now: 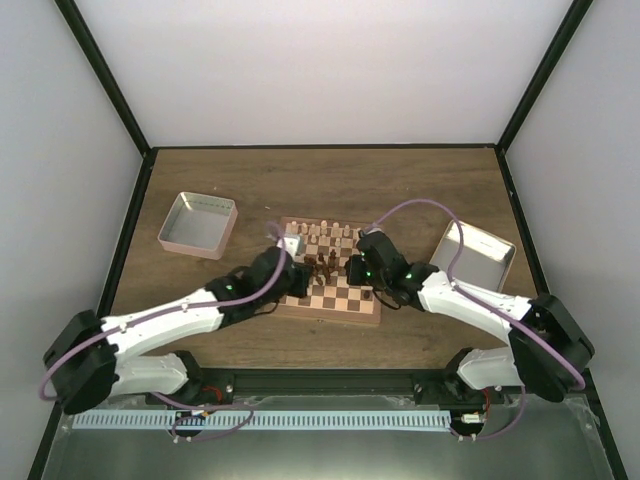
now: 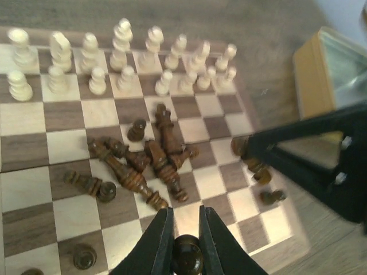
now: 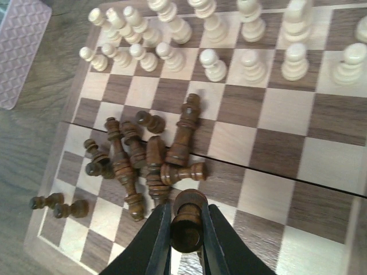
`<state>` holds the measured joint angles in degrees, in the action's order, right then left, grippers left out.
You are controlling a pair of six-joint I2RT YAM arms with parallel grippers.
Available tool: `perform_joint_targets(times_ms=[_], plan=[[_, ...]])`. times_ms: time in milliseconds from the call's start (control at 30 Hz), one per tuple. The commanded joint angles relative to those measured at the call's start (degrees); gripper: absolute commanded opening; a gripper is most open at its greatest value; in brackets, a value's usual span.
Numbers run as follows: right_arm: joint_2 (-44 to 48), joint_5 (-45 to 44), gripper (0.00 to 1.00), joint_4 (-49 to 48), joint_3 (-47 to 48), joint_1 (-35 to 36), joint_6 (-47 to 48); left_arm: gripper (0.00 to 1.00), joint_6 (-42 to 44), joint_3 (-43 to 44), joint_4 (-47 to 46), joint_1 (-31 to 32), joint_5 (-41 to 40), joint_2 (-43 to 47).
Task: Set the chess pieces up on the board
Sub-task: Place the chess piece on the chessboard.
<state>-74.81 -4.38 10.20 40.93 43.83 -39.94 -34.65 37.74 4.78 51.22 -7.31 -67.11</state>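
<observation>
Placing two dark men at once is the step in hand, as I judge it. The left hand (image 2: pixel 186 220) is clamped on a round-headed dark pawn (image 2: pixel 187 258); the right hand (image 3: pixel 189 213) is clamped on a flat-crowned dark piece (image 3: pixel 188 226), possibly a rook, though I cannot be sure. Both hover low over the board (image 1: pixel 350 303), which lies mid-tabletop, a little toward the near edge. The cream set (image 2: pixel 123 57) stands upright in two rows along the board's far side. The dark heap (image 3: pixel 149 160) lies tumbled on the middle squares, with a few strays toward one side border.

To do this well, each piece should go to its own square in the two rows nearest the arms' bases, carried clear of the heap so nothing rolls. Lower it straight, base flat and centred on the square, and part the fingers only once it bears its own weight. The two hands work close together, so one should probably set down and lift off before the other crosses. Withdraw straight up, or a finger may tip the piece.
</observation>
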Motion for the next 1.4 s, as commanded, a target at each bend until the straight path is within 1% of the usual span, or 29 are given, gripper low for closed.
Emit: perform_joint_targets(times_ms=[0,133,367,567,900,1267,1367], plan=[[1.9,-4.7,0.07,3.5,2.1,-0.2,-1.8,0.04,7.0,3.8,6.4,6.2,-12.0,-7.7],[3.0,-4.5,0.07,3.6,1.5,-0.4,-2.3,0.04,9.2,4.8,6.8,8.5,-15.5,-13.1],[4.9,-4.4,0.07,3.2,0.4,-0.4,-2.6,0.04,10.5,4.2,5.5,8.5,-17.6,-15.9],[4.7,-3.4,0.08,2.7,0.5,-0.5,-2.5,0.05,10.9,3.9,3.0,8.4,-15.9,-17.5],[4.2,-1.8,0.08,1.7,0.6,-0.5,-2.6,0.07,12.8,3.3,0.7,6.7,-15.3,-19.5],[3.2,-1.7,0.08,1.8,1.8,-0.5,-2.0,0.09,13.4,3.5,0.6,5.9,-13.5,-20.8],[3.1,-1.8,0.08,1.8,2.1,-0.5,-1.9,0.11,13.3,3.4,0.5,5.9,-13.4,-21.0]])
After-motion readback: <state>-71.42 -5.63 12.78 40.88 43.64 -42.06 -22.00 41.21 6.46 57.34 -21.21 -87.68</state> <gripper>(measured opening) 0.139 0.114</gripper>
